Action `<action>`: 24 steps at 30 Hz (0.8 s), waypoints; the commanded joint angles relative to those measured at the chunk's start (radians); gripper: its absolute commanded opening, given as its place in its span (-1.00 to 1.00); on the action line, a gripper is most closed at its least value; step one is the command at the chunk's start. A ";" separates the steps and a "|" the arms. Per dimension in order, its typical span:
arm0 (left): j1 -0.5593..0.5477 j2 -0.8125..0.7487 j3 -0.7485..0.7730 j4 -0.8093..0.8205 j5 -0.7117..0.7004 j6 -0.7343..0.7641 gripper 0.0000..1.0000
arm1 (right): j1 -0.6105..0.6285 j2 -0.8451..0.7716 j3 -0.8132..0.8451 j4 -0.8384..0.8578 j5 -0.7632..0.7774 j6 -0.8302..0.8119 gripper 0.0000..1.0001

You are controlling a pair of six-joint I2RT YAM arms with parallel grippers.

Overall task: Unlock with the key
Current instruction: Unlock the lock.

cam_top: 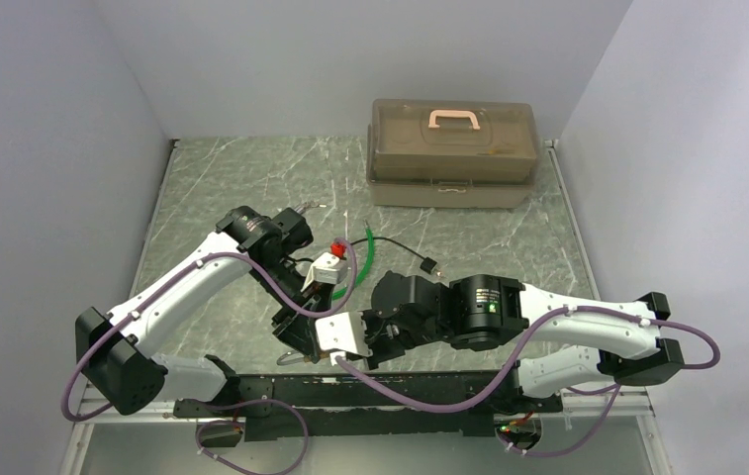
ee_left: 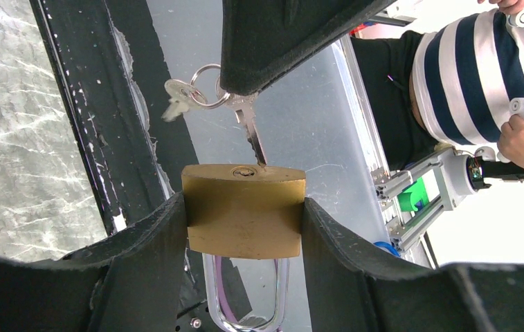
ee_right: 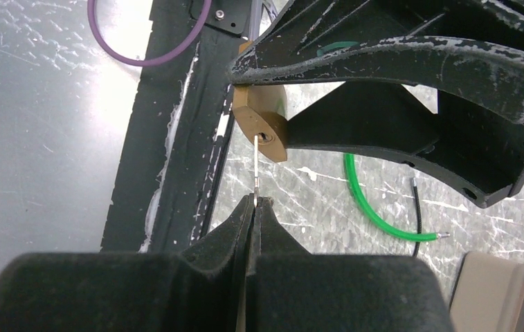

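Note:
My left gripper (ee_left: 244, 207) is shut on the brass padlock (ee_left: 244, 214), one finger on each side, with the silver shackle (ee_left: 245, 297) pointing back toward the wrist. The key (ee_left: 250, 128) hangs from a ring with other small keys (ee_left: 179, 97). My right gripper (ee_right: 255, 202) is shut on the key (ee_right: 255, 166). The blade's tip is just beside the padlock's keyhole, and all of the blade is still outside. In the top view both grippers, the left gripper (cam_top: 296, 341) and the right gripper (cam_top: 338, 336), meet just above the near edge of the table.
A tan toolbox (cam_top: 452, 150) with a pink handle stands at the back. A green cable (cam_top: 365, 259) and a black cable (cam_top: 405, 252) lie mid-table. The black base rail (cam_top: 370, 391) runs under the grippers. A person in a striped shirt (ee_left: 480, 76) stands beyond the table.

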 commanded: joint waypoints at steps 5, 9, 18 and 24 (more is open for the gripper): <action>0.003 -0.031 0.008 -0.023 0.086 0.005 -1.00 | 0.009 0.019 0.046 0.027 0.019 -0.004 -1.00; 0.004 -0.034 0.008 -0.027 0.089 0.009 -1.00 | 0.010 0.017 0.042 0.034 0.029 -0.001 -1.00; 0.004 -0.043 0.008 -0.032 0.094 0.015 -1.00 | 0.009 0.031 0.027 0.035 0.037 -0.003 -1.00; 0.004 -0.046 0.006 -0.030 0.094 0.015 -1.00 | 0.009 0.042 0.043 0.032 0.038 0.000 -1.00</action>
